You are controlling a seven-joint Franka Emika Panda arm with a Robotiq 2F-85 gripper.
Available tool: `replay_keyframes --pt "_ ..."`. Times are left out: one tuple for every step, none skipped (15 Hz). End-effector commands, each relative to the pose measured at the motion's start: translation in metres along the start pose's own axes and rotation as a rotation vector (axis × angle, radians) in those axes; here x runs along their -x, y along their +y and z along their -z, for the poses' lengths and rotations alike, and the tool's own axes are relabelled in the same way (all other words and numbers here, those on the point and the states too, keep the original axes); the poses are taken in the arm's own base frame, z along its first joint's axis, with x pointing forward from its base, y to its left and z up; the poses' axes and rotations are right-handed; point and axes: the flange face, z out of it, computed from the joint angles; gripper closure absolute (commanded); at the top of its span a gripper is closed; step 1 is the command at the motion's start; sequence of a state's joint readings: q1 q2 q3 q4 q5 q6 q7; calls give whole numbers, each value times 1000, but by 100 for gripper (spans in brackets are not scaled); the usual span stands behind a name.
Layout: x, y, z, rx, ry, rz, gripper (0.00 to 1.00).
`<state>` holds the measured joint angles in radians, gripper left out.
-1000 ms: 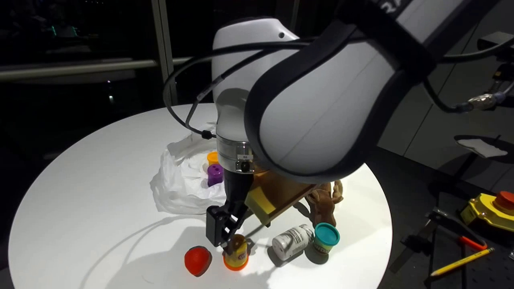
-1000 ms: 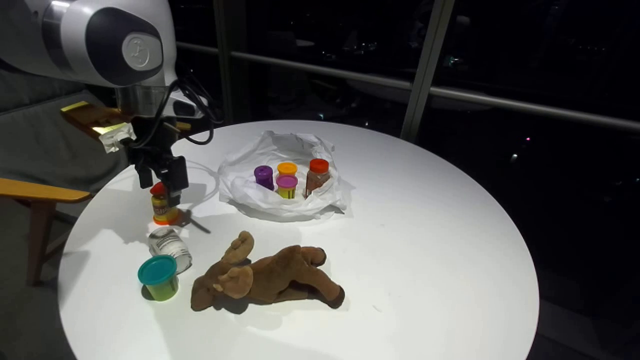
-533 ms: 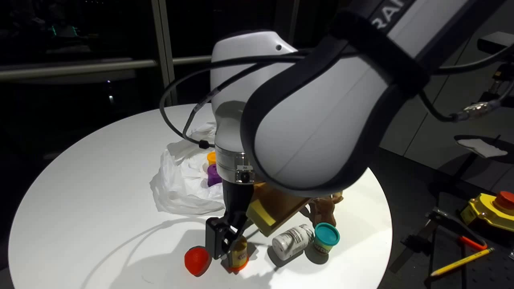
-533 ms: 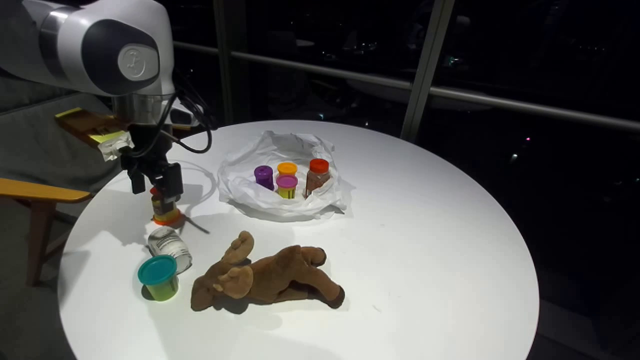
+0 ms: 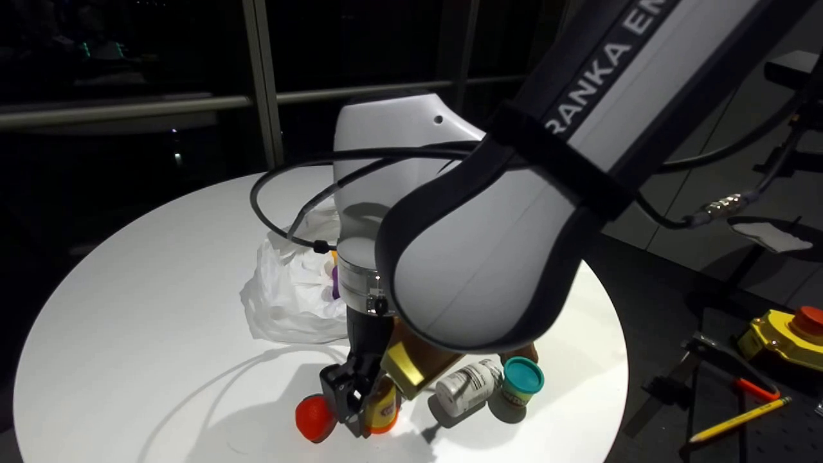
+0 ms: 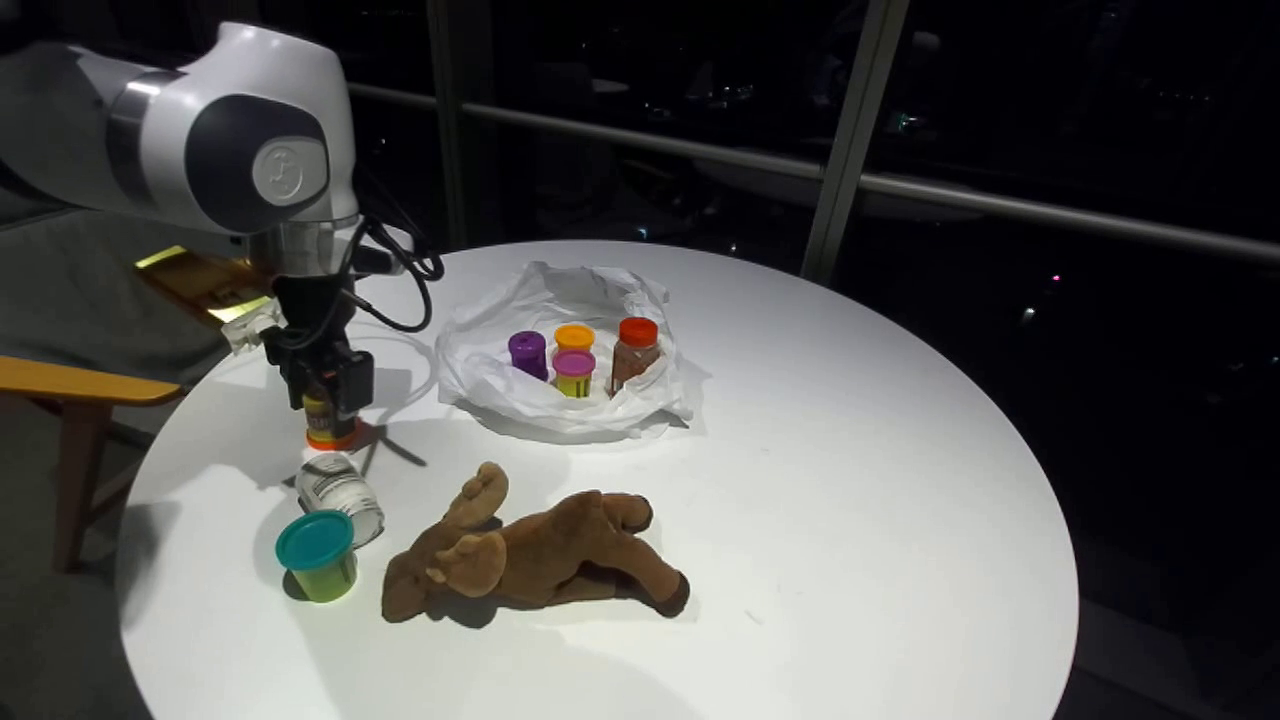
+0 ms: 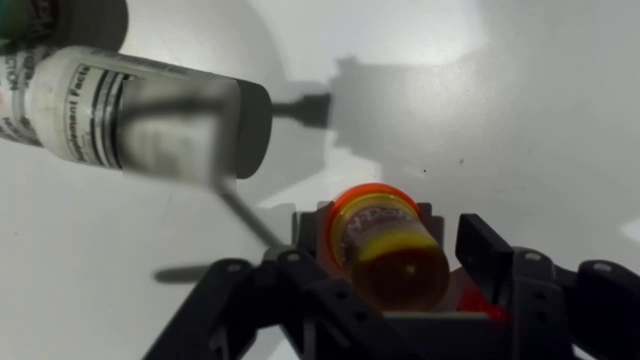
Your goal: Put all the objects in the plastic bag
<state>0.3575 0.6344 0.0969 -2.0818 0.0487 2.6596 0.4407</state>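
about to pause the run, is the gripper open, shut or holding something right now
Gripper: open; its jaws stand on either side of the yellow tub, a gap showing on one side in the wrist view, so not gripped.

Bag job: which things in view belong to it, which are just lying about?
Job:
plastic bag
in it: purple cup, orange-lidded tub, pink-lidded tub, red-lidded jar
outside it: upturned yellow tub, red toy, white bottle, teal-lidded tub, brown plush moose

Just about:
yellow pencil
yellow box with red button
wooden chair
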Motion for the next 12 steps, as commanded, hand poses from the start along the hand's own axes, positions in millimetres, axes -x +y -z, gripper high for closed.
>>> replay_keyframes --pt "-4 -1 11 29 45 7 58" --pt "-4 0 17 41 56 6 65" --pt "-4 1 22 54 68 6 72" --pt "-6 3 29 72 84 8 80" --pt "-9 3 35 83 91 10 83" --pt "-14 3 45 97 101 6 83" --pt "-21 3 54 110 116 3 83" --pt "-29 1 65 117 128 4 83" --pt "-39 -1 77 124 135 2 83" --pt "-54 -2 86 133 149 -6 83" --pt "-65 -3 94 136 160 -10 83" --pt "-82 -3 101 141 174 -18 83"
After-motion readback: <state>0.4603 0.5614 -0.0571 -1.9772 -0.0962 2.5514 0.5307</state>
